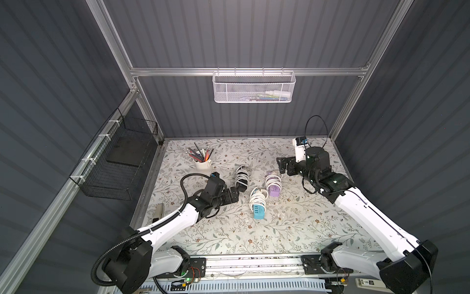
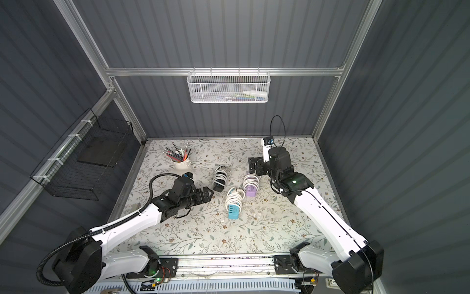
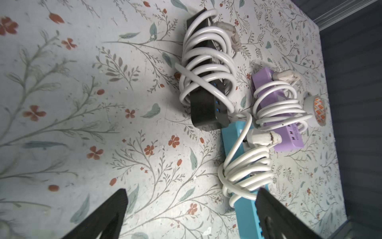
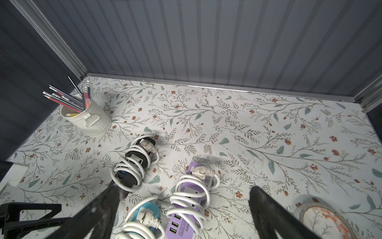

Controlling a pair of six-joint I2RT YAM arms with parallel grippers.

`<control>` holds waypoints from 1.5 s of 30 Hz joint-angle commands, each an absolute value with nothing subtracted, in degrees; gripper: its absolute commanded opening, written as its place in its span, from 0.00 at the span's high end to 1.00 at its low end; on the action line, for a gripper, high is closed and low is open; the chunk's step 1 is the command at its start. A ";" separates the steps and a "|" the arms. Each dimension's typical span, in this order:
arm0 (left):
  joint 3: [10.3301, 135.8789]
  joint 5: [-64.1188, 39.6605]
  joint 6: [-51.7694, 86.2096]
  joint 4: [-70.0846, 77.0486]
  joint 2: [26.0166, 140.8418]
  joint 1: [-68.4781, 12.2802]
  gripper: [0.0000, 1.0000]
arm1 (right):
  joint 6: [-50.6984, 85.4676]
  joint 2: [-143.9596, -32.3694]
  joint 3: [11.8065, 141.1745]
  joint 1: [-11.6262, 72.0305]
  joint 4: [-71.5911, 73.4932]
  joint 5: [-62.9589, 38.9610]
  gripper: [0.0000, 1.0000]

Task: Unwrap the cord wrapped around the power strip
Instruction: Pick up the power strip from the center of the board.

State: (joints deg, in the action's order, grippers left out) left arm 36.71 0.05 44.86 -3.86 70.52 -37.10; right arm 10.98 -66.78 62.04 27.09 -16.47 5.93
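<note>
The left arm point(image 1: 173, 221) runs from its base at the near left toward the centre, its forearm low and nearly level. At the left wrist point(image 1: 215, 189) the left gripper point(image 1: 233, 195) points right and slightly far, its jaws spread wide and holding nothing. The right arm point(image 1: 368, 211) slants from the near right toward the far right. It bends at the right wrist point(image 1: 315, 163), so the right gripper point(image 1: 281, 165) points left. Its jaws also stand wide and empty, and the black fingers point(image 4: 99, 213) are well apart in both wrist views.
</note>
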 commanded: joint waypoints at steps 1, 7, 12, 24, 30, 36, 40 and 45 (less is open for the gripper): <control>33.10 -3.16 51.31 12.08 70.73 -37.44 0.05 | 12.31 -66.35 60.99 26.98 -15.36 4.62 0.01; 31.58 -3.43 53.35 24.87 78.07 -37.44 0.15 | 12.32 -65.67 60.59 26.95 -15.22 4.45 0.01; 31.07 -4.99 56.77 32.78 85.02 -37.53 0.30 | 12.43 -64.89 60.56 26.90 -15.29 4.57 0.01; 28.13 0.17 58.12 40.48 88.97 -37.97 0.32 | 13.24 -64.52 59.89 26.97 -14.41 3.31 0.01; 29.96 -0.04 59.12 45.12 94.42 -37.97 0.32 | 13.01 -62.69 59.81 26.96 -15.03 3.48 0.01; 29.98 0.53 59.78 48.81 97.85 -37.97 0.33 | 12.76 -61.66 59.44 26.93 -15.21 3.69 0.01; 29.93 0.19 60.12 52.12 99.16 -37.95 0.33 | 12.87 -61.60 59.21 26.98 -15.21 3.78 0.01; 30.79 0.43 60.56 52.50 100.00 -37.97 0.34 | 13.17 -61.61 59.02 26.90 -15.21 3.57 0.01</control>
